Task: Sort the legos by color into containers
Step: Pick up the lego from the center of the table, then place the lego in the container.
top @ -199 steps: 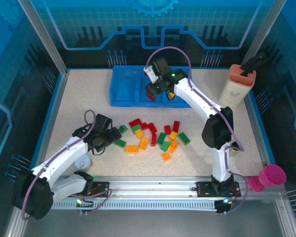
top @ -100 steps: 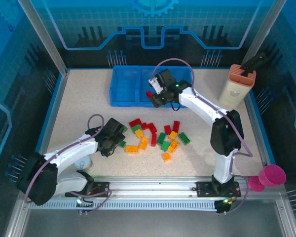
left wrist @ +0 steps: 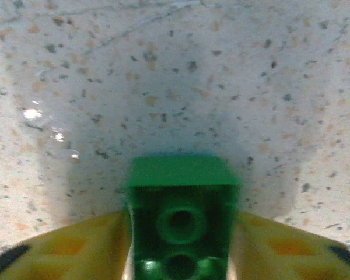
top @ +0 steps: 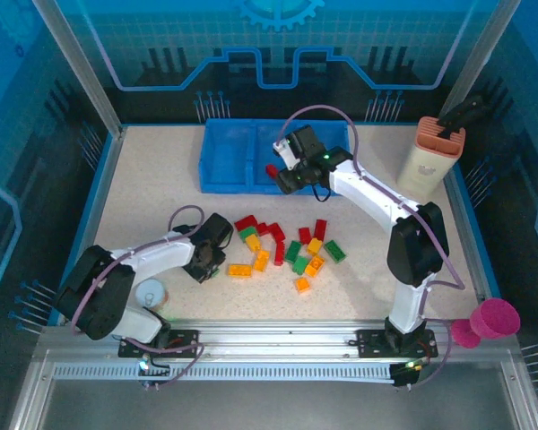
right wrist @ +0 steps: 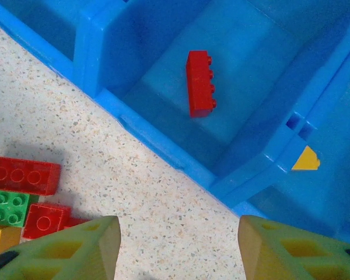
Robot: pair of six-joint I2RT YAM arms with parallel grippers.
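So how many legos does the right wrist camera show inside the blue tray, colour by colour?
Red lego: 1
Yellow lego: 1
Green: 0
Total: 2, in separate compartments of the blue tray.

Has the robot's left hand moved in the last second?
Yes. The left hand has slid right, toward the loose pile of small plastic bricks, and now grips a small green plastic brick.
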